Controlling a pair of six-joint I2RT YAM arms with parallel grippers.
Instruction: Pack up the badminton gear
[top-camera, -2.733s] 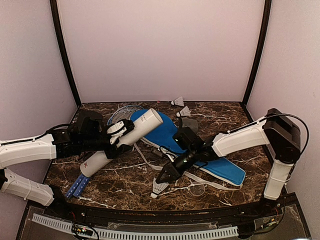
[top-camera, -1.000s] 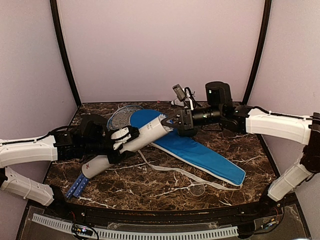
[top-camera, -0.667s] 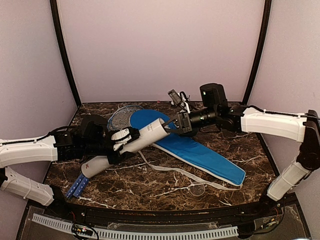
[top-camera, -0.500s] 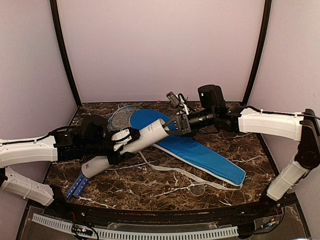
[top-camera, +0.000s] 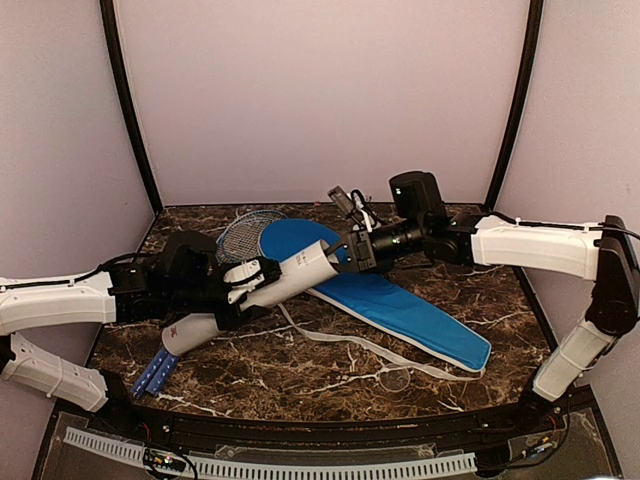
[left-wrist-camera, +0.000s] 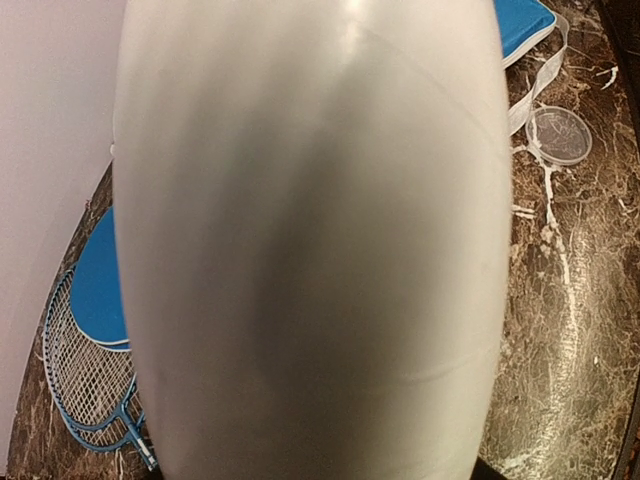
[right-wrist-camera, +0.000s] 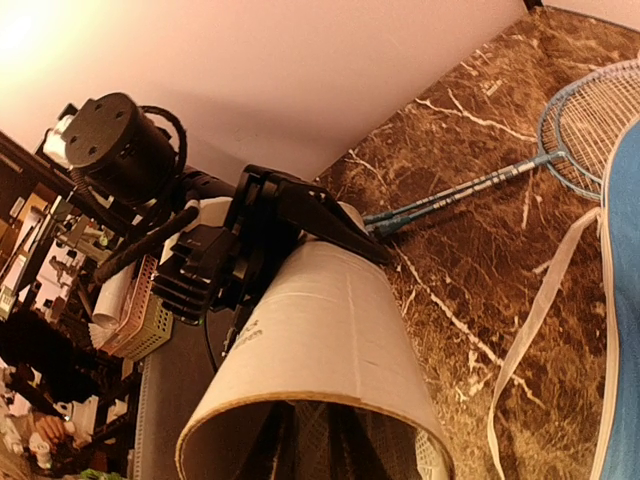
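The left gripper (top-camera: 243, 282) is clamped round the middle of the tube (top-camera: 285, 270). It's holding it off the table (top-camera: 300, 375) and tilted, with the open mouth up and aimed over the round end of the bag (top-camera: 400, 305). My guess is that's purely so the other arm gets a straight shot into it.

The right gripper (top-camera: 347, 250) is parked right at that mouth, tips at or just inside the rim. Its jaws are slightly apart, but I can't tell if there's a shuttlecock between them. Its wrist cam just looks down a dark bore with some shadowy shapes and a bit of pale mesh at the rim, so I can't say what's actually in the tube. I'd judge this is the drop-a-shuttlecock-in step.

The bag lies flat on the table, with its strap (top-camera: 340, 340) trailing off the near side. Nothing is visibly in it, and I can't tell if the zip is open.

The rackets (top-camera: 243, 232) aren't packed. Their heads poke out from behind the bag's round end, and the blue handles show up well off to the bag's near-left.

A clear disc (top-camera: 395, 379) sits on the near side of the bag's narrow end. It's probably the tube's lid, left off for filling.
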